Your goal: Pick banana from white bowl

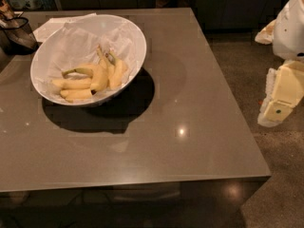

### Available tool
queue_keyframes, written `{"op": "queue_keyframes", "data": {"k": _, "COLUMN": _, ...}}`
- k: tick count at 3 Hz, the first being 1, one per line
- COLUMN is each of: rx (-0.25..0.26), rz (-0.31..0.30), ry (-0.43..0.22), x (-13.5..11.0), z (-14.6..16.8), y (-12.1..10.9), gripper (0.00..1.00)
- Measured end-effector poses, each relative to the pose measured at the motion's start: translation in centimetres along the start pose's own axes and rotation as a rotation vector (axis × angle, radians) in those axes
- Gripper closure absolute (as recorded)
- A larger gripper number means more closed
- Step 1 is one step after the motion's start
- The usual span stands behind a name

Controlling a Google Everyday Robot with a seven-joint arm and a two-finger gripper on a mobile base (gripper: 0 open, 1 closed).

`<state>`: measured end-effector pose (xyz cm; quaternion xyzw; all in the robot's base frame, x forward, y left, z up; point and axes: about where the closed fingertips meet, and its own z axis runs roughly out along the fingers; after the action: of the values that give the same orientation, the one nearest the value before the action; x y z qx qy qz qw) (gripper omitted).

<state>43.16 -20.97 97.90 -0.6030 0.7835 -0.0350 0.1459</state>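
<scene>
**Bananas lying well to the left of our gripper**

We are holding the cream-coloured gripper (280, 99) off the right edge of the grey-brown square desk (199, 137), hanging over the floor and lower in the camera view than the bowl. It is set fully open, and it is carrying nothing that we can see.

The pale yellow bananas (90, 77) are lying in a loose cluster inside the large, shallow round white bowl (138, 42), which is sitting on the desk's far-left part and tipping its opening toward the camera. The crumpled white paper lining (71, 42) is cushioning them. So the fruit is lying to the left and farther away from the gripper, well apart from it.

The two lower bananas are running roughly left to right; the others are slanting upward, stems pointing away.

We are judging the open stretch of desk between as no obstacle; only the bowl's near-right rim is standing in the line of reach. A dark mesh basket (19, 32) is sitting beyond the bowl, at the far-left corner.
</scene>
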Motion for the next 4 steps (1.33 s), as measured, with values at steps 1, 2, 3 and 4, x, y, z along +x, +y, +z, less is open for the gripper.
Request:
{"op": "queue_keyframes", "data": {"k": 1, "rx": -0.051, "rz": -0.032, "ry": 0.027, "x": -2.8, "z": -0.9, "y": 3.1, "gripper": 0.00}}
{"op": "queue_keyframes", "data": {"k": 2, "rx": -0.074, "rz": -0.113, "ry": 0.050, "x": -6.5, "z": -1.8, "y": 5.8, "gripper": 0.00}}
{"op": "queue_keyframes", "data": {"k": 3, "rx": -0.037, "rz": -0.120, "ry": 0.028, "x": -7.3, "z": -2.4, "y": 5.5, "gripper": 0.00}}
{"op": "queue_keyframes", "data": {"k": 4, "rx": -0.038, "rz": -0.131, "ry": -0.001, "x": -7.9, "z": -2.6, "y": 5.5, "gripper": 0.00}}
